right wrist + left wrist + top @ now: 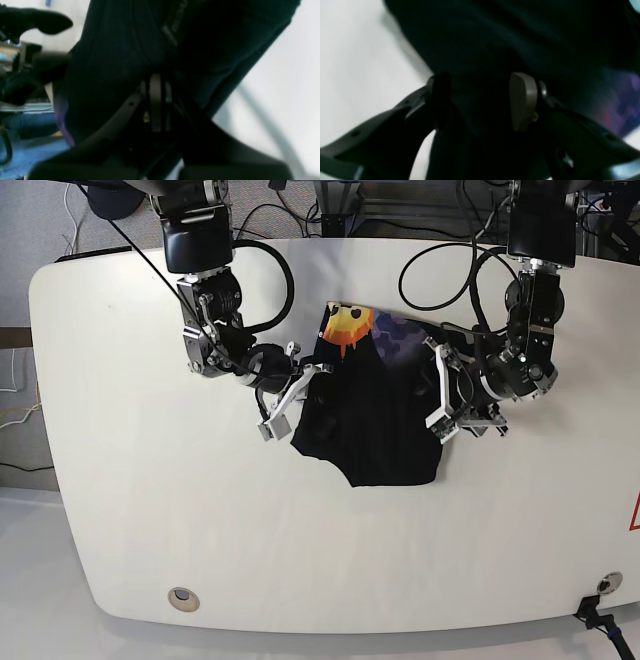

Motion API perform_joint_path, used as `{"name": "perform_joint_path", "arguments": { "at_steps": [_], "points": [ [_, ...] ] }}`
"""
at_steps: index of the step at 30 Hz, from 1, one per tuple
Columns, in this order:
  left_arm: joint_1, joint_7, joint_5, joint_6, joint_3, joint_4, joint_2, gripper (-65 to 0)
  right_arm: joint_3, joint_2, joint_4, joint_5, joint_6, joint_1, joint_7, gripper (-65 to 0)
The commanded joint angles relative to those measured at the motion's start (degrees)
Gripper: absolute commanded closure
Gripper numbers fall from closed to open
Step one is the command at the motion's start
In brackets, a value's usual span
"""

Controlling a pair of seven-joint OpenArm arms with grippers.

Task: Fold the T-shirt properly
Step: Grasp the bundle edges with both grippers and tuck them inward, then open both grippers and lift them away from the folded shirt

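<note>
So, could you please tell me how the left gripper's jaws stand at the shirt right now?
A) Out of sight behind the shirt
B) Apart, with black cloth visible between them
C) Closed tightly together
B: the left wrist view shows the left gripper with its fingers spread and the black T-shirt visible between them.

White table [200, 520], corners rounded, seen in the base view. Round fitting [184, 599], metallic rim and pale centre, sits at the table's lower left corner as viewed. Smaller round fitting [610, 583] noted at the lower right corner; black bracket [603, 623] adjacent, extending past the table's lower edge. Red line mark [635, 511] observed at the right edge. Thin black cable [28, 469] lies beyond the left edge. Grey floor [35, 580] visible outside the lower left corner. Blue denim [32, 150] appears at left in the right wrist view, partly covered.
</note>
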Motion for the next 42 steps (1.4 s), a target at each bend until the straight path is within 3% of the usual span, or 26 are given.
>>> {"name": "perform_joint_path", "arguments": {
  "at_steps": [1,5,13,20,24,27,31,33,38,42],
  "points": [
    [1.51,-0.75,-0.95,-0.17,-0.06,3.18,-0.07,-33.9,0.14,0.95,-1.39,0.35,0.27,3.60,0.53,-0.8],
    [4.93,-0.75,-0.95,-0.17,-0.15,5.03,0.01,-33.9,0.14,1.39,-4.38,0.35,0.35,5.71,0.53,-0.8],
    [4.23,-0.84,-0.95,-0.17,-0.41,5.03,-0.34,-33.9,0.14,1.21,-2.10,0.44,0.53,5.53,0.44,-0.8],
    [2.65,-0.84,-0.87,-0.17,-0.50,6.34,-0.51,-33.9,0.05,1.47,7.05,0.70,0.27,4.39,-0.09,-0.8],
    [2.91,-0.84,-0.69,-0.17,-0.68,12.23,-2.45,-33.9,0.05,2.70,19.18,0.17,0.18,0.17,-1.15,-0.8],
    [5.29,-1.01,-0.69,-0.17,-3.93,15.58,-3.68,-33.7,0.05,3.67,28.76,-4.75,0.09,-3.70,-0.97,-0.8],
    [12.67,-12.00,-0.16,-0.17,-14.48,15.75,-3.33,-33.6,0.23,4.02,37.20,-18.20,0.79,-8.97,-0.79,-0.8],
    [16.98,-18.42,2.30,-0.17,-17.82,15.84,-3.24,-33.6,0.23,6.05,40.89,-23.03,0.79,-11.88,0.70,-0.8],
    [27.18,-30.38,2.74,-0.17,-23.27,16.01,-3.15,-33.5,0.23,12.20,44.85,-25.06,0.27,-22.43,12.22,-0.8],
    [35.44,-38.11,2.74,-0.17,-28.90,17.42,0.63,-33.5,4.97,13.25,45.90,-25.14,-0.61,-32.10,20.31,-0.9]
  ]
}}
